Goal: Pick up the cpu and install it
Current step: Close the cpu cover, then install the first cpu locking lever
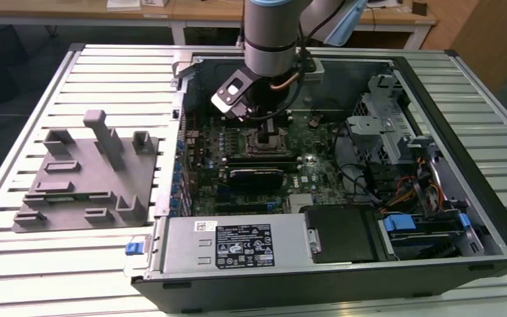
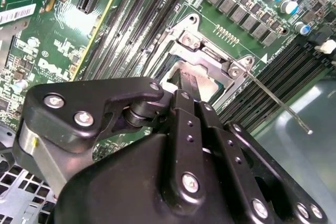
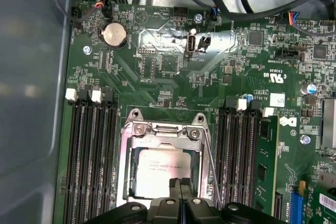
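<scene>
The cpu (image 3: 157, 170), a pale silver square chip, lies flat inside the open socket frame (image 3: 163, 129) on the green motherboard (image 3: 173, 61). My gripper (image 3: 179, 183) hangs straight over it, shut, its two black fingers (image 3: 175, 188) pressed together with their tips at the chip's edge. Whether they touch it I cannot tell. In the second wrist view the gripper (image 2: 185, 77) points down at the cpu (image 2: 210, 74) in the socket. The exterior view has the gripper (image 1: 267, 122) low inside the open computer case, over the socket (image 1: 267, 139).
The thin socket lever (image 3: 210, 166) runs along one side of the frame. Memory slots (image 3: 92, 156) flank the socket. A grey moulded fixture (image 1: 86, 175) with upright posts sits on the slatted table at the exterior view's left. The power supply (image 1: 236, 244) fills the case's near side.
</scene>
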